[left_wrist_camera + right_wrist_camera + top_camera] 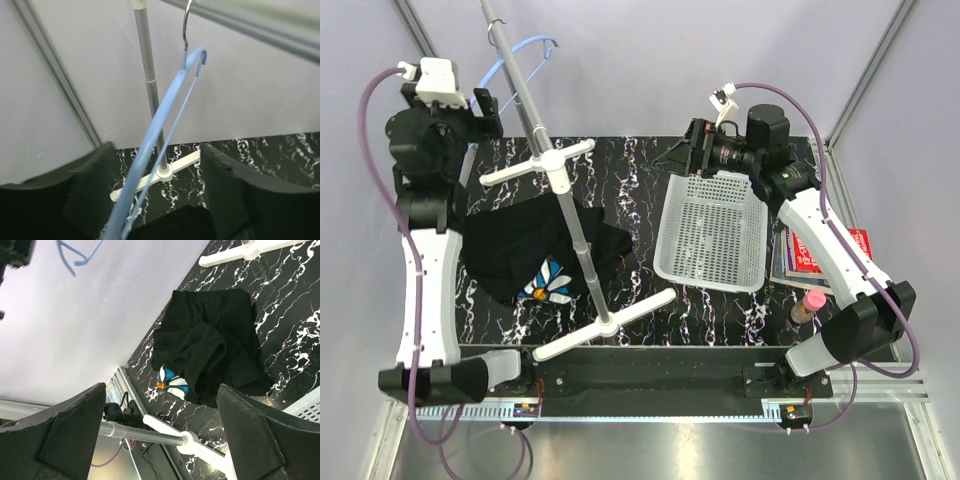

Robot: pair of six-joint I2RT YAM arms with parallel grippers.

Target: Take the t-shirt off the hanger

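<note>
**Shirt's off, now how do I get my left pincer clear of the hanger**

So the black t-shirt (525,250) lies crumpled on the marble table (720,310) at the foot of the pole stand (565,215), flower print facing up, well apart from the hanger. The light-blue hanger (159,120) is bare and hangs by its metal hook from the stand's upper bar. By my reckoning the job's basically done and what's left is backing out cleanly.

My left pincer (157,150) is up high with its fingers spread wide, and the hanger's curved arm runs right between them. From the wrist view I can't tell if either pad touches it, but nothing is clamped. My right pincer (161,387) is wide apart too, holding nothing, over by the white basket (715,235).

How I'd do it:
- hold the fingers wide, no closing
- pull back along the line of the hanger arm, not sideways, so I don't drag it
- watch the thin lower bar, since that's what could snag and lift the hook off
- go slow, it looks light and will swing at a nudge
</note>
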